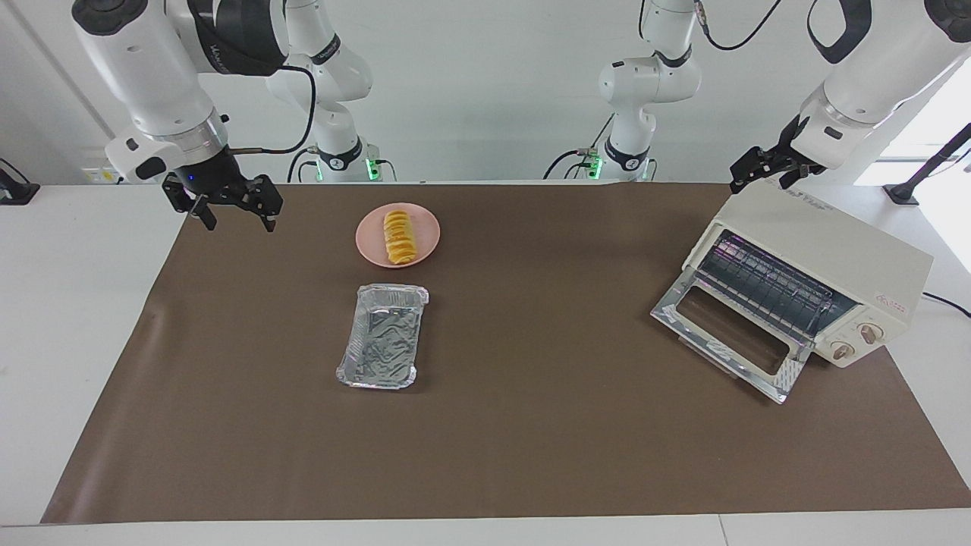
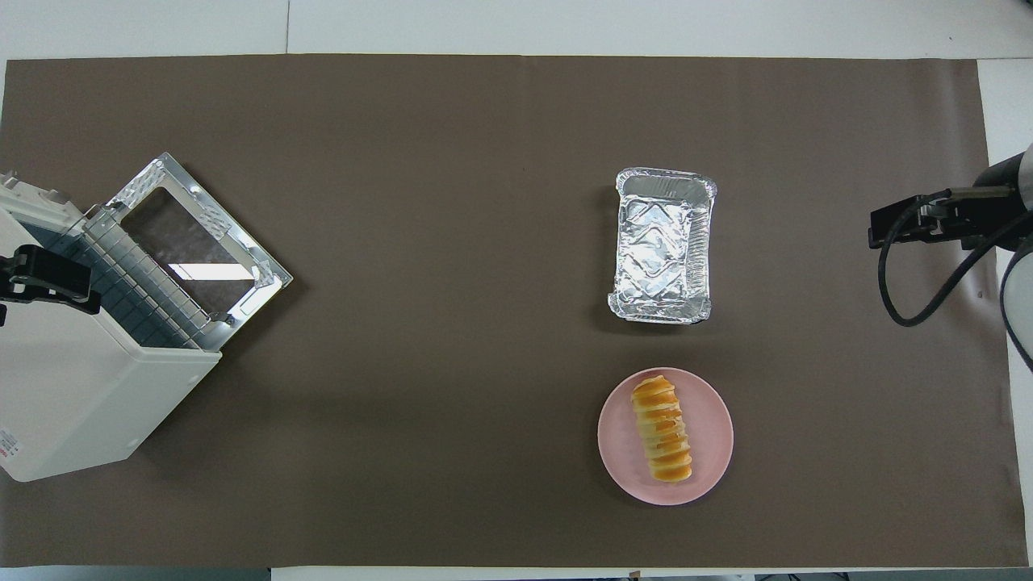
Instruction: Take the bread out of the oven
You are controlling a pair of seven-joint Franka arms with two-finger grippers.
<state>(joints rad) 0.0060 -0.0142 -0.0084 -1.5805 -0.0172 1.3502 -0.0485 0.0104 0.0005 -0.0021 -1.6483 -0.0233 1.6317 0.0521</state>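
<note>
The bread point(image 1: 398, 236) lies on a pink plate point(image 1: 368, 244), toward the right arm's end of the table; it also shows in the overhead view point(image 2: 662, 440). The cream-white oven point(image 1: 834, 250) stands at the left arm's end with its glass door point(image 1: 724, 334) dropped open and its wire rack point(image 1: 766, 288) bare. My right gripper point(image 1: 235, 216) is open and empty, up over the mat's corner, apart from the plate. My left gripper point(image 1: 766, 176) hangs over the oven's top point(image 2: 81, 387), holding nothing that I can see.
An empty crinkled foil tray point(image 1: 383, 337) lies on the brown mat point(image 1: 531, 425), farther from the robots than the plate point(image 2: 710, 452). It also shows in the overhead view point(image 2: 662, 246). The oven's two knobs point(image 1: 856, 341) sit beside the door.
</note>
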